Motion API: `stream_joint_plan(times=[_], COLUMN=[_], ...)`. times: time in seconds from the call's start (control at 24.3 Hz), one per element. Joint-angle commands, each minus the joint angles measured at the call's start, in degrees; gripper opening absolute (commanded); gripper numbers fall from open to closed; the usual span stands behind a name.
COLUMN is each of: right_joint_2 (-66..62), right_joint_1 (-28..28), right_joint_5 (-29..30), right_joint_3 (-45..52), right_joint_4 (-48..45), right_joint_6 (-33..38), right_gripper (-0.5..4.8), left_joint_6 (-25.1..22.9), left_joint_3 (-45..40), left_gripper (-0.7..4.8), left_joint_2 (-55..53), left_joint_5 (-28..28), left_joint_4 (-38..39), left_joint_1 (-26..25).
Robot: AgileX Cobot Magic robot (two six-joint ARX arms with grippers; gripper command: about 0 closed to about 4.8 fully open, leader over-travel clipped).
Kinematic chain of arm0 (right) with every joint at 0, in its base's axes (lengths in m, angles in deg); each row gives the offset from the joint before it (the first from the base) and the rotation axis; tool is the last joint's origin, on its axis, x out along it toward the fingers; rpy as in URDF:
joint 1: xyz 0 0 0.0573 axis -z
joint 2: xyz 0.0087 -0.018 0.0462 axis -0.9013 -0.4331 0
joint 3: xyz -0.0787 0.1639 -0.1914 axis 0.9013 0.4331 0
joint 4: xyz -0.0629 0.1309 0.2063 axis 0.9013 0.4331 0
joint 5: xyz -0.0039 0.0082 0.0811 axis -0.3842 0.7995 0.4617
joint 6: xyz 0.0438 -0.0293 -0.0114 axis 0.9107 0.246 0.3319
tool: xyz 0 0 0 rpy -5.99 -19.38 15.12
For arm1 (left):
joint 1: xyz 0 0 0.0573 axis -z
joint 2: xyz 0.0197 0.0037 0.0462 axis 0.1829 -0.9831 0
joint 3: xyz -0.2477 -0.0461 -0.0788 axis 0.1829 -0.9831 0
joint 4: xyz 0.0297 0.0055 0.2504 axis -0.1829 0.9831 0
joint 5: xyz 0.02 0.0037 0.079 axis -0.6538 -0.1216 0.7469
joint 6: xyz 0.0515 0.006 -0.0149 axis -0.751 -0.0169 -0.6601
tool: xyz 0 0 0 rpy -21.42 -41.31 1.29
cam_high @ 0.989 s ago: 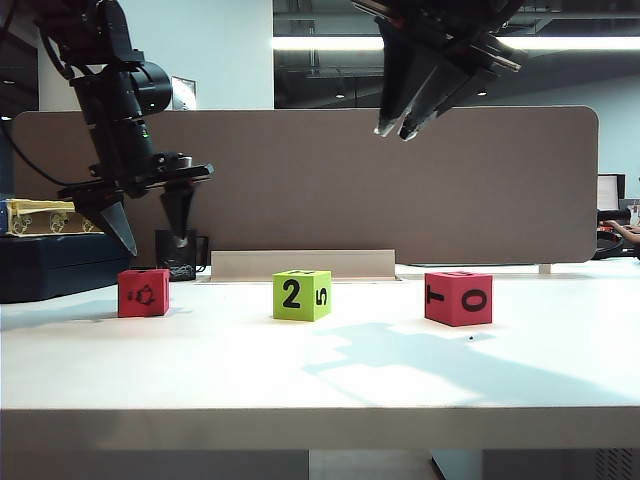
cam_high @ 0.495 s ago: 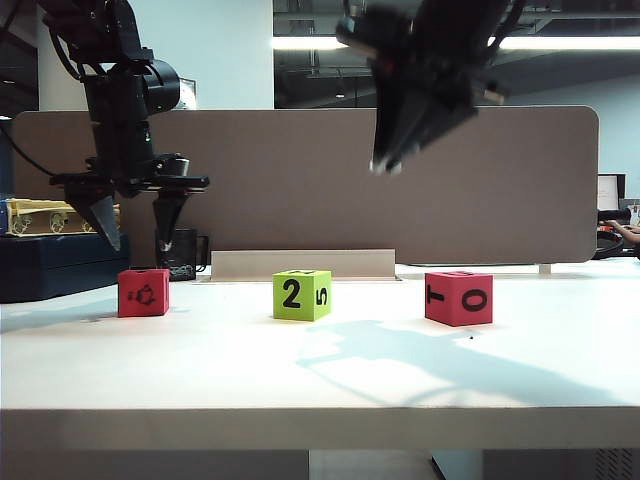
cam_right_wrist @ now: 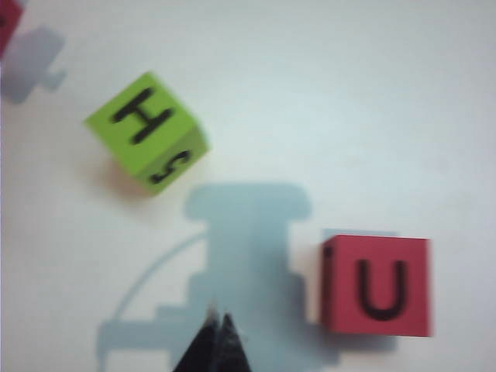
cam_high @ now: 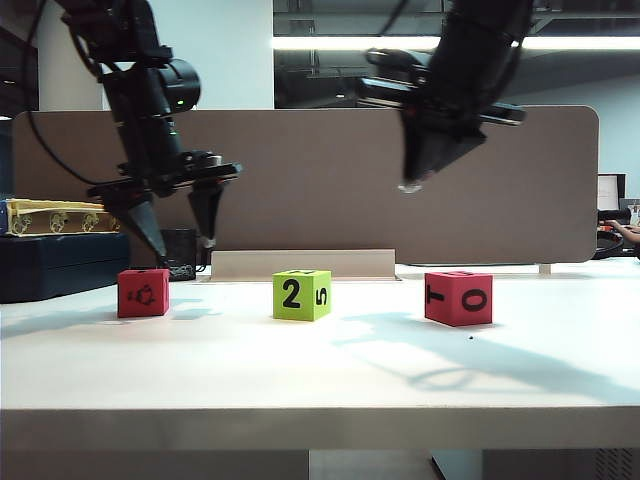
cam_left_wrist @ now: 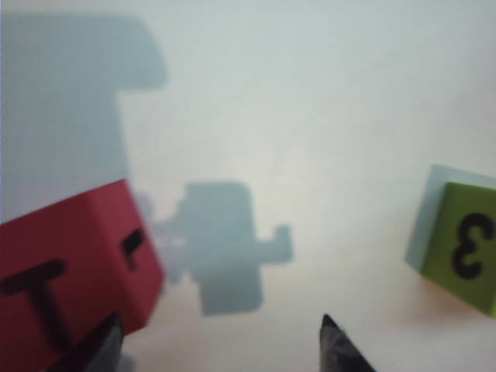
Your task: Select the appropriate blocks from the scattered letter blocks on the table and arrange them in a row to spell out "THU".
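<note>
My left gripper (cam_high: pixel 178 236) hangs above the T block (cam_high: pixel 143 292) at the table's (cam_high: pixel 320 375) left, jaws wide, empty. H block (cam_high: pixel 302 295) mid-table; U block (cam_high: pixel 458 297) right, all well apart. My right gripper (cam_high: pixel 411 184) hovers high between H and U, jaws shut, empty. Step, I judge: approach, nothing gripped. Next calls for lowering the left jaws astride T, squarely.

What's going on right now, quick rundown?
Left gripper open, above left red block. Right gripper shut, empty, high between green block and right red block. All three on table, apart. Nothing in the way.
</note>
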Motion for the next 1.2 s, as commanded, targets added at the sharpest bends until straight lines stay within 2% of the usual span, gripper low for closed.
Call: stream_joint_plan(times=[0.04,0.12,0.21,0.29,0.33,0.45,0.49,0.54,0.62,0.66,0.74,0.82,1.03,1.2], right_joint_2=[0.3,0.3,0.3,0.2,0.0,-0.3,-0.3,-0.5,-0.5,-0.5,-0.5,-0.5,-0.5,-0.5], right_joint_1=[3.0,5.9,7.6,7.8,7.8,7.8,7.8,7.8,7.8,7.8,7.8,7.8,7.7,7.4], right_joint_5=[-0.4,-0.3,0.1,0.2,0.2,0.1,0.1,0.3,0.3,0.3,0.3,0.4,2.4,4.6], right_joint_3=[-0.4,-0.3,-0.3,-0.3,-0.3,-0.3,-0.3,-0.3,-0.3,-0.3,-0.3,-0.3,-0.3,-0.3], right_joint_4=[-0.4,0.3,1.7,2.3,2.3,2.5,2.6,3.0,4.0,4.6,5.7,6.2,6.1,5.4], right_joint_6=[0.0,0.0,0.0,0.0,0.0,0.0,0.0,0.0,0.0,0.0,0.0,0.0,0.1,1.3], right_gripper=[-0.07,-0.04,0.51,0.93,0.95,0.95,0.94,0.93,0.88,0.89,0.89,0.9,0.9,0.9], left_joint_6=[0.0,-0.2,-0.7,-0.7,-0.7,-0.6,-0.9,-3.3,-3.5,-3.5,-3.3,-1.6,-1.6,-1.2], left_joint_3=[0.1,0.1,0.1,0.1,0.1,0.1,0.1,0.1,0.1,0.2,0.3,0.3,0.3,0.3], left_gripper=[3.18,3.19,3.23,3.69,3.81,3.69,3.67,3.6,3.32,3.31,3.31,3.37,3.43,3.43], left_joint_2=[0.2,0.2,0.2,0.2,0.2,-0.2,-0.4,-0.5,-0.5,-0.5,-0.5,-0.5,-0.5,-0.5], left_joint_5=[-0.5,-2.8,-4.2,-5.5,-5.6,-5.3,-4.6,-0.7,6.6,9.0,10.1,10.1,9.8,6.6], left_joint_4=[-1.2,-1.2,-1.9,-2.4,-2.8,-4.3,-4.6,-4.5,-4.6,-5.0,-4.9,-3.7,-3.3,-1.5], left_joint_1=[0.5,1.8,3.5,4.8,5.4,7.5,8.2,8.5,8.5,8.1,6.3,3.6,0.3,-1.9])
